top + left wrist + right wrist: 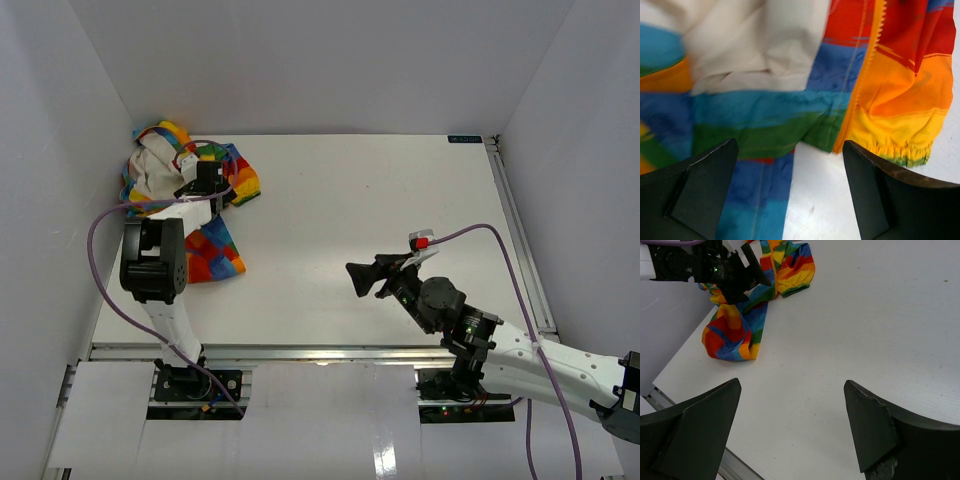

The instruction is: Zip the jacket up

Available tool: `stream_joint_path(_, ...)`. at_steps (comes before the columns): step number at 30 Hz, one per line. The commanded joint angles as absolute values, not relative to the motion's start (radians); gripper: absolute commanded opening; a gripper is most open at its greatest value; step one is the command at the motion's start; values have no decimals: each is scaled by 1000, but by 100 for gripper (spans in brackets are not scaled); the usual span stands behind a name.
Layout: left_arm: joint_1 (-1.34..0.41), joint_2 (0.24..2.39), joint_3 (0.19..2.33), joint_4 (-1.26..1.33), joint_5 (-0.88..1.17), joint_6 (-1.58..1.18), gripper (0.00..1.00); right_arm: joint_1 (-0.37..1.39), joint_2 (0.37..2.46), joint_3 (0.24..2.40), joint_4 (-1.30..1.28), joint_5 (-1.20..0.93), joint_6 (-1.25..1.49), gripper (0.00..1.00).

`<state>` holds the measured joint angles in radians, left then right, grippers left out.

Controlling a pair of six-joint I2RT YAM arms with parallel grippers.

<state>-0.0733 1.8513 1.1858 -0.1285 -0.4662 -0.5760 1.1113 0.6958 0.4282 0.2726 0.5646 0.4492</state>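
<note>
One jacket [213, 255], zipper teeth [867, 65] clear only from left wrist

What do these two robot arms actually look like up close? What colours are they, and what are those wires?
The left arm and right arm both have white shells with chunky black joint blocks. A purple cable loops along each one. The right arm also carries a small red-and-white part near its wrist. Each arm ends in two black, wedge-shaped fingers with slightly scuffed edges.

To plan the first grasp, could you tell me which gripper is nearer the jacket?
Left. The left gripper hovers open directly over the jacket; the right gripper hangs open above the table, far to its right.
</note>
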Motion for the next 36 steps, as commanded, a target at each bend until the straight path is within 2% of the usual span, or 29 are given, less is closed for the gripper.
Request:
stream_joint_path(1,-54,1938,1281,-99,-376,-502,93,1114,706,447,306,560,453,90)
stream_joint_path(4,-54,1969,1298,-78,-267,-445,80,1114,705,448,307,552,453,90)
stream_joint_path(10,-69,2003,1310,-79,-28,-445,18,1114,693,443,305,564,457,90)
stream_joint_path(13,-137,1981,1279,-31,40,-455,1,1114,680,440,305,576,457,90)
stream_joint_path(23,-608,1858,1138,184,90,-505,0,1115,647,423,304,624,459,90)
stream_joint_path(30,-782,1767,994,254,115,-535,0,1115,634,423,296,607,469,90)
stream_joint_path(36,-797,1573,870,218,106,-547,58,1115,623,407,306,596,436,91)
